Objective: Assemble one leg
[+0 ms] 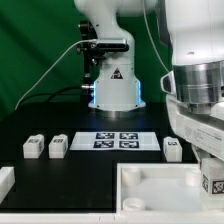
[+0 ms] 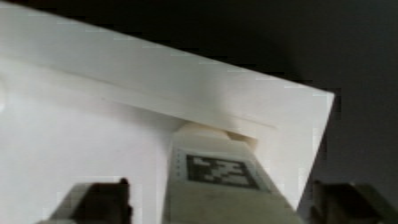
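Note:
One leg, a white block with a black-and-white tag, stands upright against the white tray-like tabletop. In the exterior view this leg is at the tabletop's corner on the exterior view's right. My gripper is just above it. Its jaws stand apart, one on each side of the leg, with a narrow gap on either side. Three more legs lie on the table: two at the exterior view's left and one at the right.
The marker board lies flat in front of the robot base. A white part shows at the exterior view's lower left edge. The arm fills the upper right of the exterior view.

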`<state>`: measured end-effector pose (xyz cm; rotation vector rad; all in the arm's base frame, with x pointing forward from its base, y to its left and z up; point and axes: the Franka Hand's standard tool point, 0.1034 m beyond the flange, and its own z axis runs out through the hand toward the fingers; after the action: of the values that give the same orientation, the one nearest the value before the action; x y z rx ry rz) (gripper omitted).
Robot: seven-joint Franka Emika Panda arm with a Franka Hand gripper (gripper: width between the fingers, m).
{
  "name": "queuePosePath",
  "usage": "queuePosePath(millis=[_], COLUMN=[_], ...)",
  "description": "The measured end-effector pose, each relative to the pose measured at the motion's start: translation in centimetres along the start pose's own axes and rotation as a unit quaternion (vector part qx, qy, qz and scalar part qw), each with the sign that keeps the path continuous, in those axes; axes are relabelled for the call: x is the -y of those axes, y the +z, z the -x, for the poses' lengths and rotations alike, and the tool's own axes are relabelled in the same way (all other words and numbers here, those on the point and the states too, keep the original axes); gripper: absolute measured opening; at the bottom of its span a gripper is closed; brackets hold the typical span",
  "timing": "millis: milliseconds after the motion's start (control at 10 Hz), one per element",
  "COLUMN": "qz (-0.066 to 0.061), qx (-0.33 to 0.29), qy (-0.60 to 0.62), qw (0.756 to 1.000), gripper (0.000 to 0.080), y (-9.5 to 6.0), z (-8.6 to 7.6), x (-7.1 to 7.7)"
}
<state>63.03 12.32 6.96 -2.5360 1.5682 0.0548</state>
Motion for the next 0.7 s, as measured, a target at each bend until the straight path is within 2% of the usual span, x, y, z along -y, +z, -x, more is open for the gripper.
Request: queuePosePath(millis=[100,200,500,600,700], qz=[0.001,0.003,0.008,0.025,0.028], qx=[-0.005,-0.007,-0.01,-0.025,-0.033], qy=[-0.113,-0.147,-0.297,-0.424,-0.462], qw=[0.994,0.989,0.955,0.905,0.886], gripper=[0.061,0.0641,0.0648,0.0649,0.0649], y=[-0.45,-0.33,-0.31,-0.44,-0.48], z=[-0.04,-0.17,-0.39,-0.62,-0.54], x=[0.11,0.03,-0.02,0.22,0.51])
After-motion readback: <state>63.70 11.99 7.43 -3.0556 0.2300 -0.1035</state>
